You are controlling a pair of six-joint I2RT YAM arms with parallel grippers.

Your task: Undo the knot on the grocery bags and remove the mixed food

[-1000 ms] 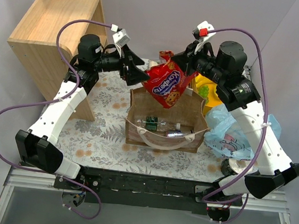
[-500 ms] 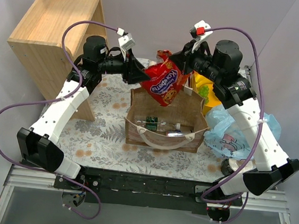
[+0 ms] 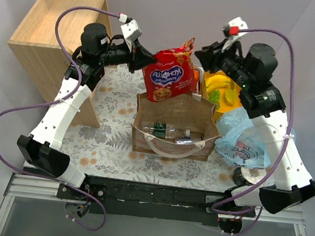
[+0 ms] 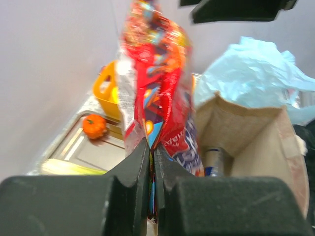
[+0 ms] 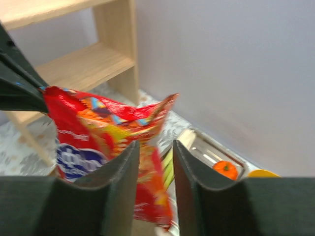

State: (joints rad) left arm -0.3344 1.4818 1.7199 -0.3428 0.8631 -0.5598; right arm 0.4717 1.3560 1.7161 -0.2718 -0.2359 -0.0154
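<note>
The top view looks down from behind; both close wrist views face the shared red crisp packet [image 3: 170, 77].

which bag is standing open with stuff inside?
The brown paper carrier, upright at centre, mouth open with a clear bottle inside. The light-blue plastic bag lies crumpled to its right.
</note>
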